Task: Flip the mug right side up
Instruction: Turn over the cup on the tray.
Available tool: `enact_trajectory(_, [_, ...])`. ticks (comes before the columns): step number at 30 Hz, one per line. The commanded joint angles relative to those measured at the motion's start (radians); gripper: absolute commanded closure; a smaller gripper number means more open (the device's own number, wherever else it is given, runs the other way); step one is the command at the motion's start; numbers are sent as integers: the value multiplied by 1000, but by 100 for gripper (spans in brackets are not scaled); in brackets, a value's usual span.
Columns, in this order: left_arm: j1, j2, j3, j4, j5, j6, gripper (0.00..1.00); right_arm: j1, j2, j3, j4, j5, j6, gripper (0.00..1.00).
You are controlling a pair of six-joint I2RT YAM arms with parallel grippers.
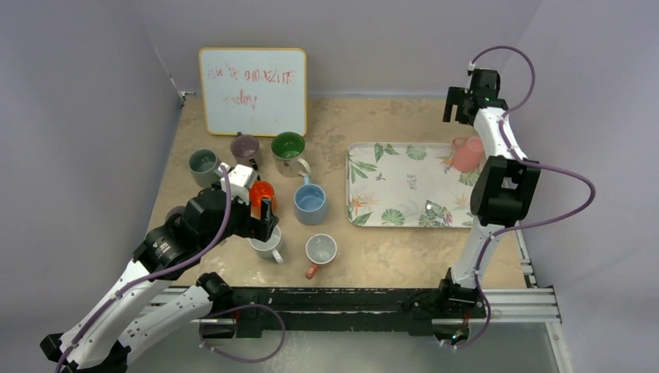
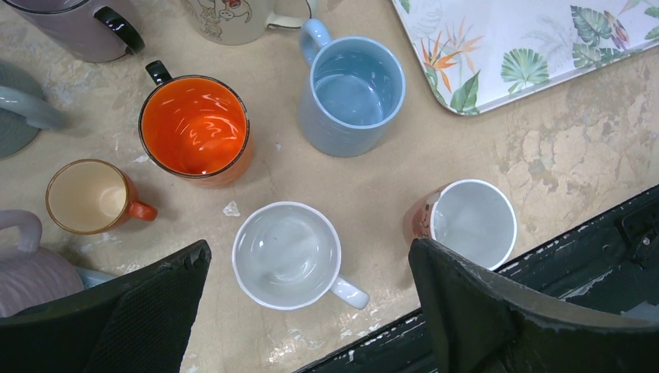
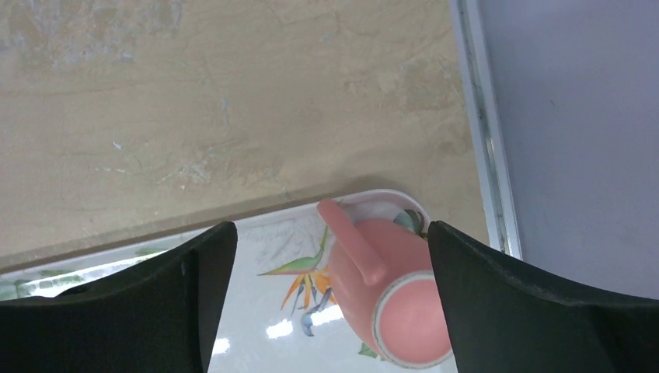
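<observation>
The right gripper (image 3: 328, 231) stands wide open and grasps nothing. Its two black fingers (image 3: 116, 311) frame the wrist view, and the pink mug (image 3: 392, 291) lies below and between them, nearer the right-hand one. Neither finger appears to touch it.

The pink mug sits on the leaf-patterned tray (image 3: 264, 256), in its far right corner, close to the right edge of the table (image 3: 233, 101) and the wall (image 3: 583, 116). Its handle (image 3: 353, 241) sticks out towards the left. The end turned to the wrist camera is a flat pink disc with a pale ring. That reads as the base rather than an open mouth, though it is not certain, and from overhead the arm partly hides the pink mug.

On that reading it is upside down or tipped, so the turn itself is judged not yet done. What is left is to close on the body, lift, rotate it and set it down on its base.

The left gripper (image 2: 309, 252), likewise open and empty, hangs over the upright mugs (image 2: 353, 89) on the left of the table, which all show their insides and seem to need nothing
</observation>
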Motion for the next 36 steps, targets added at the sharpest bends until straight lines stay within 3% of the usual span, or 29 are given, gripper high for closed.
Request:
enact_trajectory(1, [4,2,-5,17,-10,-2,2,-4,31,119,-146,-89,-99,7])
enact_trajectory(11, [4,-14,-6,18,-6,-1,2,-3,48,158,-190,-138,-115,10])
enact_trajectory(26, [4,-5,-5,23,9,8,2,21,-8,-21,20,-45,-174,11])
enact_trajectory(36, [3,-8,-7,25,8,8,2,31,54,3,-29,-36,-190,11])
